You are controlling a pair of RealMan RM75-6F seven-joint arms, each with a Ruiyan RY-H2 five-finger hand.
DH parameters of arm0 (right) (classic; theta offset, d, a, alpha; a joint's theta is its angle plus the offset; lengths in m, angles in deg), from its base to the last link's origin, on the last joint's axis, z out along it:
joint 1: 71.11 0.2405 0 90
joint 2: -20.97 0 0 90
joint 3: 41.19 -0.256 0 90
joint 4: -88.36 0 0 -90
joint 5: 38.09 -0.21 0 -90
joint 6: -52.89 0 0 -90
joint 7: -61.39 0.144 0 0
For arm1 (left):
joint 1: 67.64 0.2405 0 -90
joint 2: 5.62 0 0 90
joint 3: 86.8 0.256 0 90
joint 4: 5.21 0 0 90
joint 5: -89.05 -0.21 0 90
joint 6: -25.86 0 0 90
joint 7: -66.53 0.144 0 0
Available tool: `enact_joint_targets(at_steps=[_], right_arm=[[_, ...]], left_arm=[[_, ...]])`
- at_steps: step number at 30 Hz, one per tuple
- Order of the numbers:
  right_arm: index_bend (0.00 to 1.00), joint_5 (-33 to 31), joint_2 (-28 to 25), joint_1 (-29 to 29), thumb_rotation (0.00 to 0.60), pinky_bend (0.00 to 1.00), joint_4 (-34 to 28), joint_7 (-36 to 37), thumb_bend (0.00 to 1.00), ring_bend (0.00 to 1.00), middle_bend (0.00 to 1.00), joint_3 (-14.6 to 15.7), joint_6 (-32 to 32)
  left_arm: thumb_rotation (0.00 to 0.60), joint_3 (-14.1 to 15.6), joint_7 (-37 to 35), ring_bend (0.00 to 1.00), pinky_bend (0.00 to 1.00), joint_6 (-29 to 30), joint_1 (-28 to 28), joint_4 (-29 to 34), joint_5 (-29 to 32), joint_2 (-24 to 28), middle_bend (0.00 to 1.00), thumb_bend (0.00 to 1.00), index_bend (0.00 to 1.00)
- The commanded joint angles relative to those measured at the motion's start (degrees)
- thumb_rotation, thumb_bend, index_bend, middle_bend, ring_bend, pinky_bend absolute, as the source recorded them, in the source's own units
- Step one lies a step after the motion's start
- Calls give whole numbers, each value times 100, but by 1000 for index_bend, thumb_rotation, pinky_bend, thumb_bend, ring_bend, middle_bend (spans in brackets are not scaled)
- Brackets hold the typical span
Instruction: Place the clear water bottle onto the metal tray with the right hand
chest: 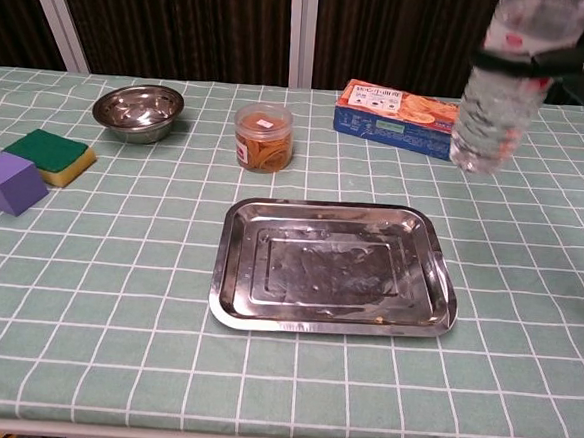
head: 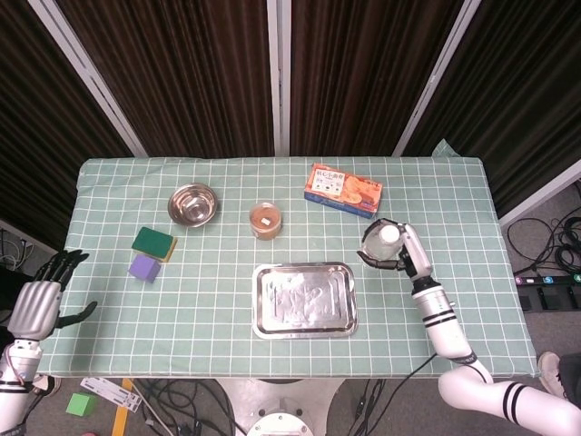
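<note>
Right hand (head: 402,252) wrapped round the upright bottle (chest: 496,98), held off the cloth just right of the tray (chest: 230,275), bottle top and most of the hand cut off in chest view, left hand (head: 36,304) empty, fingers spread, off the table's left edge.

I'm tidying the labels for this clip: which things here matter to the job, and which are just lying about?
In the job: clear water bottle, held by the right hand; metal tray.

Lying about: steel bowl, snack jar, cracker box, sponge, purple cube.
</note>
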State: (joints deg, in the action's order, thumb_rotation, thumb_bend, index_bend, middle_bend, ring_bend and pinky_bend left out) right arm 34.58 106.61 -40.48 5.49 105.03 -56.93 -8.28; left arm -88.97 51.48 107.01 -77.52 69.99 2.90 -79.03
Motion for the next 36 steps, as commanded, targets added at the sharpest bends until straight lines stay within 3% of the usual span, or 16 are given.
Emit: enact_joint_targets(at_steps=[1, 7, 14, 19, 24, 36], right_arm=[[737, -28, 295, -68, 600, 391, 505, 375, 152, 376, 573, 200, 309], [737, 505, 65, 62, 600, 391, -368, 202, 150, 376, 573, -57, -124], [737, 556, 185, 331, 600, 392, -848, -88, 141, 376, 573, -112, 37], [737, 413, 599, 483, 600, 391, -497, -69, 132, 376, 573, 46, 343], [731, 672, 923, 668, 600, 387, 98, 600, 125, 375, 567, 258, 713], [727, 1058, 1495, 809, 600, 386, 1086, 1024, 116, 375, 566, 629, 785]], left_arm=[[562, -16, 6, 110, 193, 22, -8, 18, -11, 5, 207, 258, 185], [562, -34, 62, 110, 193, 40, -22, 86, -26, 18, 207, 258, 185], [560, -35, 96, 109, 193, 38, -12, 88, -3, 10, 207, 257, 185], [559, -39, 85, 109, 193, 50, 19, 59, 34, 36, 207, 257, 185], [560, -40, 32, 110, 193, 55, 41, 3, 53, 55, 207, 257, 185], [562, -27, -85, 109, 193, -5, 58, -224, 86, -47, 207, 258, 185]])
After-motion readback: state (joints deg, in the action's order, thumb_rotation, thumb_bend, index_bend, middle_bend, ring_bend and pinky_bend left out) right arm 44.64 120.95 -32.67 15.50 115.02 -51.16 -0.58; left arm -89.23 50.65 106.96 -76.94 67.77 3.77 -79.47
